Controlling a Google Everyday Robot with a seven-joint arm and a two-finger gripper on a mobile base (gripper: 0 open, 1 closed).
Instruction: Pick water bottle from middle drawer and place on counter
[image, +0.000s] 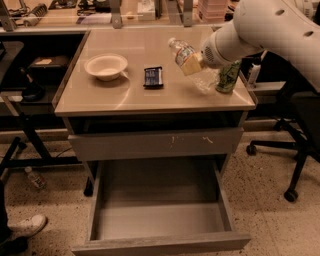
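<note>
The water bottle (184, 52) is clear with a white cap and a red, blue and white label. It lies tilted in my gripper (194, 65), cap pointing up and left, just above the right part of the beige counter (150, 100). The gripper is shut on the bottle's lower body, and the white arm (270, 27) reaches in from the upper right. The middle drawer (160, 220) stands pulled out below, and its grey inside is bare.
On the counter are a white bowl (106, 66), a dark packet (153, 76) and a green can (227, 77) right behind the gripper. A shut drawer front with pale scratches (155, 144) sits above the open drawer. An office chair base (285, 150) stands to the right.
</note>
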